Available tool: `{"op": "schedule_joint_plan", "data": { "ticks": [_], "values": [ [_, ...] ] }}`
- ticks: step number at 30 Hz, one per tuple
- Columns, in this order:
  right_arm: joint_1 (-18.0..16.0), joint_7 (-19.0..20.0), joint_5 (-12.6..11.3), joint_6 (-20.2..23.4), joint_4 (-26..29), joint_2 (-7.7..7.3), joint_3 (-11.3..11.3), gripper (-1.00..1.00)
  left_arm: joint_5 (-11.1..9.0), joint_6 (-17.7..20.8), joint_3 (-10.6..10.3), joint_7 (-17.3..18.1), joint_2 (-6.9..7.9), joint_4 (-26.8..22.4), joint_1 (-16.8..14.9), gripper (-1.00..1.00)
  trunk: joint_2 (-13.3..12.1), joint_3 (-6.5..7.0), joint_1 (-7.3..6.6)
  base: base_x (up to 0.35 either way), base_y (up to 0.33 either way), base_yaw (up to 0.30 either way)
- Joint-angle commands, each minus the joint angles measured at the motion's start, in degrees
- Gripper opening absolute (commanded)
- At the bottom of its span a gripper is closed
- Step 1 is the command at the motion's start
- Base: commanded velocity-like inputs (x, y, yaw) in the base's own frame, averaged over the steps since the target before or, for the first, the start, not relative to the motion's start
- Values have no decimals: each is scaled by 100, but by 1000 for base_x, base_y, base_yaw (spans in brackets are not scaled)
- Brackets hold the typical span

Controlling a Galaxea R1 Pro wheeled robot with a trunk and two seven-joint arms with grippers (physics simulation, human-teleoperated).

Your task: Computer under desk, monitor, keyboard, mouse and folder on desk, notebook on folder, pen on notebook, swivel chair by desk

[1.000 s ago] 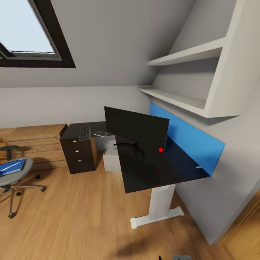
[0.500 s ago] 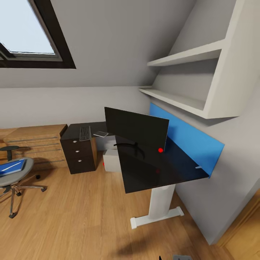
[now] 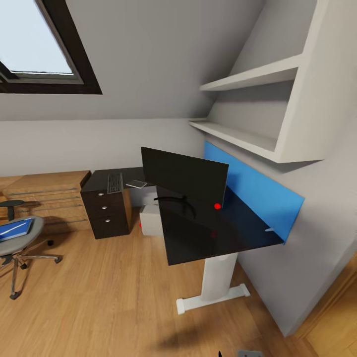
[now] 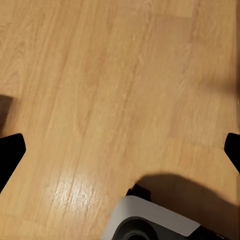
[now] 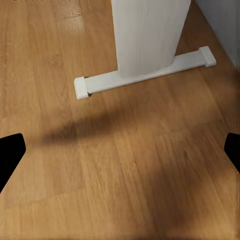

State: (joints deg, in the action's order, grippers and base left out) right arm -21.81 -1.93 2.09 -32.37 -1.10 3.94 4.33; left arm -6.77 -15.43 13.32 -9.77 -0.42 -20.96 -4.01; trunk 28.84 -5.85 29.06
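Rolling closer risks clipping the counter [image 3: 218, 238] pedestal beside the monitor [image 3: 184, 179]; both end effectors [image 4: 120, 150] [image 5: 120, 150] hang spread apart, empty.

no readable text, keyboard [image 3: 115, 183] perhaps too small

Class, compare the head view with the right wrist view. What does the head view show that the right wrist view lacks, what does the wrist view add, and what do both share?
Head view alone: the monitor standing on the desk, the keyboard on the dark drawer unit, the computer on the floor, the swivel chair.

Right wrist view alone: the right gripper's dark fingertips, spread wide apart.

Both: the desk's white pedestal leg and the wooden floor.
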Motion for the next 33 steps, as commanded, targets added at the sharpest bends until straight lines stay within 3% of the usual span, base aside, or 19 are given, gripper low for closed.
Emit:
{"op": "schedule_joint_plan", "data": {
  "ticks": [1,10,13,14,16,22,23,25,29,33],
  "values": [
    [-7,-7,24,-29,-7,4,38,100,-60,-18,-13,-7,2,-2,-3,100,10,-11,2,0,-260,0],
    [-9,-17,-31,-46,227,15,84,100,-57,-11,-13,-6,4,2,-3,100,10,-11,2,0,-246,0],
    [-15,-37,-56,38,862,-23,103,100,-54,-18,-13,-12,6,4,-3,100,10,-11,2,0,-70,0],
    [-25,-161,-62,191,1355,-43,107,100,-53,-20,-13,-14,6,4,-3,100,10,-11,2,0,-24,0],
    [-36,-321,-64,382,1718,-53,109,100,-53,-20,-13,-15,6,2,-3,100,10,-11,2,0,-17,0],
    [-233,-946,-64,1916,2989,-66,111,100,-53,-21,-13,-16,7,4,-3,100,10,-11,2,0,-6,0],
    [-401,-1033,-62,2503,3300,-74,111,100,-51,-24,-13,-16,7,3,-3,100,10,-11,2,0,-2,0],
    [-628,-1083,-66,3068,3529,-106,111,100,-52,-23,-12,-16,8,5,-3,100,10,-11,2,0,-1,0],
    [-1244,-1120,-84,3990,3685,-261,111,100,-52,-22,-8,-16,37,14,-3,100,10,-11,2,0,0,0],
    [-2356,-1021,-147,4761,3459,-403,95,100,-53,-21,-9,-14,129,19,-3,100,10,-11,2,120,-22,0]
  ]
}}
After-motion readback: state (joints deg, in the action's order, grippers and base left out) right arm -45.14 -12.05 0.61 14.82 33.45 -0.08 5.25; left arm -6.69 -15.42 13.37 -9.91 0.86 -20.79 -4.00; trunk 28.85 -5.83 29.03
